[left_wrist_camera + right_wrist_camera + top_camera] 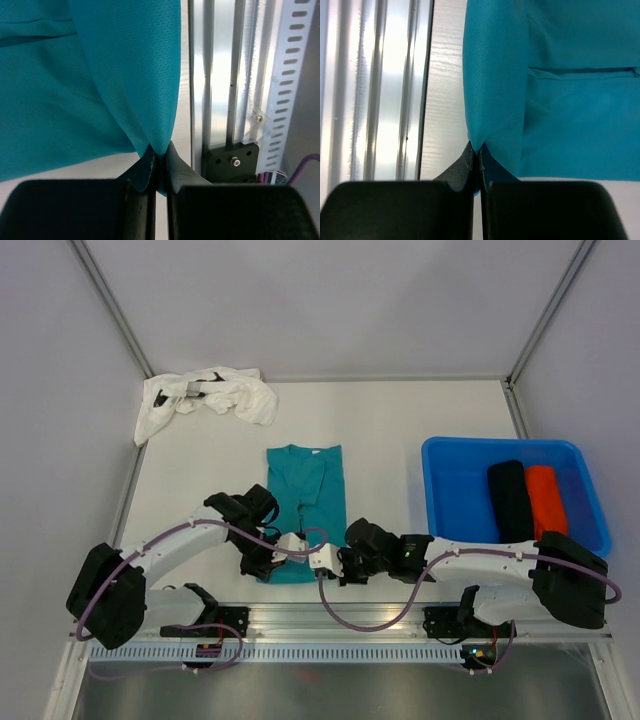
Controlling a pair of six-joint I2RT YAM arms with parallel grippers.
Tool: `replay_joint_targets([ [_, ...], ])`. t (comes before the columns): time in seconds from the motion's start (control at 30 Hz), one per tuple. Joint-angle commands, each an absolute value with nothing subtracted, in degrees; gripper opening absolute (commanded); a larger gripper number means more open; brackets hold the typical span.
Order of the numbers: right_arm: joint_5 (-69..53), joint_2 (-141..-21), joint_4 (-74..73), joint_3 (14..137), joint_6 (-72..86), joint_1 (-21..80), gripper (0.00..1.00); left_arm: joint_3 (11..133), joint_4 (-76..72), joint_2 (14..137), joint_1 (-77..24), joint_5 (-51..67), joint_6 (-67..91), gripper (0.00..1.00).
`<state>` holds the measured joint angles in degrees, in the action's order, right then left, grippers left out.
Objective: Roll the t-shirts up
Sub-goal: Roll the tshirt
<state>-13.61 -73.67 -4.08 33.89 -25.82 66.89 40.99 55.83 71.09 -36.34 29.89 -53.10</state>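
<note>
Centre, flat t-shirt; crumpled t-shirt behind-left; tub right, seemingly holding two rolls.

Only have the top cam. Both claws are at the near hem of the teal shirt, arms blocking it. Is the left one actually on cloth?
Observer: Yes. In the left wrist view the left claw is shut on a pinched fold of the teal t-shirt.
Operator: Right one?
Observer: Same. In the right wrist view the right claw is shut on a folded corner of the shirt, with the cloth running up from its tips.
Operator: How close is that corner to the edge?
Observer: The right wrist view shows a strip of bare table between the cloth and the aluminium rail.
</note>
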Motion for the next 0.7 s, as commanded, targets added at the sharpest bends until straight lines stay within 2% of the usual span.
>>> replay_joint_targets([
  [0.0,-26.4,-75.1,-7.6,37.9,-24.0,64.2,0.03,42.7,62.2,71.6,-34.2,34.4,-59.9,0.08],
  [0.13,-41.6,-78.6,-7.9,38.8,-23.0,55.7,0.05,45.1,65.1,75.5,-29.5,36.4,-63.8,0.09],
  [0.4,-47.0,-89.8,-13.5,45.5,-25.1,50.0,0.07,48.9,64.6,84.5,-26.5,38.0,-65.4,0.15],
  [0.67,-49.6,-92.6,-14.0,47.7,-23.5,45.5,0.06,50.7,64.3,88.2,-24.9,37.6,-64.7,0.4],
])
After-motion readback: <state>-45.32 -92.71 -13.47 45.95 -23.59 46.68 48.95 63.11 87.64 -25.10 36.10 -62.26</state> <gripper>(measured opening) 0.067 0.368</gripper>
